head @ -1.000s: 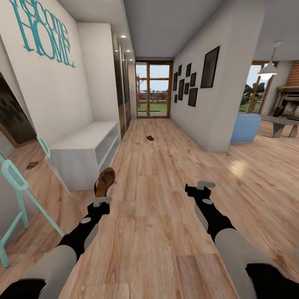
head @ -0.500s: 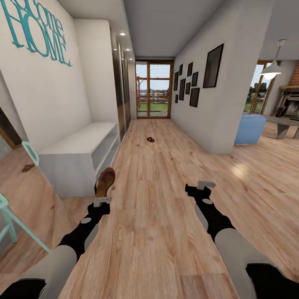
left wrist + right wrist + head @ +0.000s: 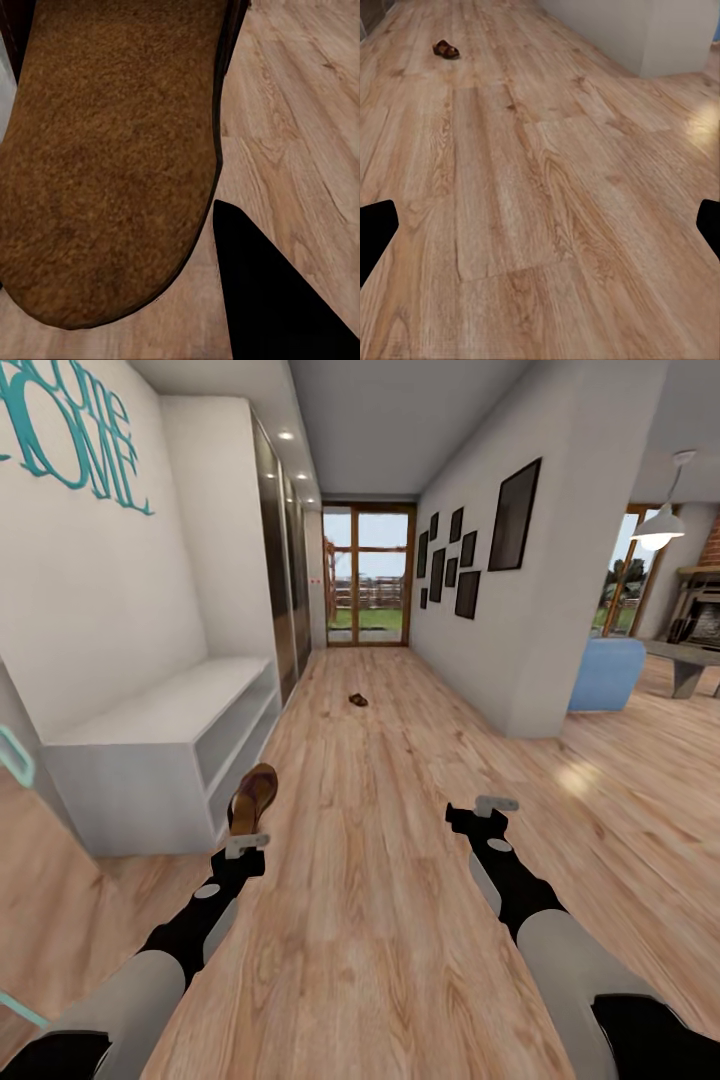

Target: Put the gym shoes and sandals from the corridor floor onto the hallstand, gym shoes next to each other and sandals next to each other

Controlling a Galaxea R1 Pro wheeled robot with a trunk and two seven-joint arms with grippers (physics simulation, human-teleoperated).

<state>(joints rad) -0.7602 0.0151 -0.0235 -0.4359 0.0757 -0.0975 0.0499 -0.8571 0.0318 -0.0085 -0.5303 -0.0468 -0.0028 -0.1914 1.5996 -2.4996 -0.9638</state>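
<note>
Beside the hallstand, your left gripper is closed on one sandal; right gripper spread, empty. Second sandal lies down-corridor (carry step). Next: set it on the rack.

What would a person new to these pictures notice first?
First, the brown leather-look sandal with a tan footbed, held upright in the left end effector beside the low light-grey bench-like shoe rack. Next, a second small brown sandal lying far down the wood-plank corridor floor. The right end effector is open, holding nothing.
</note>
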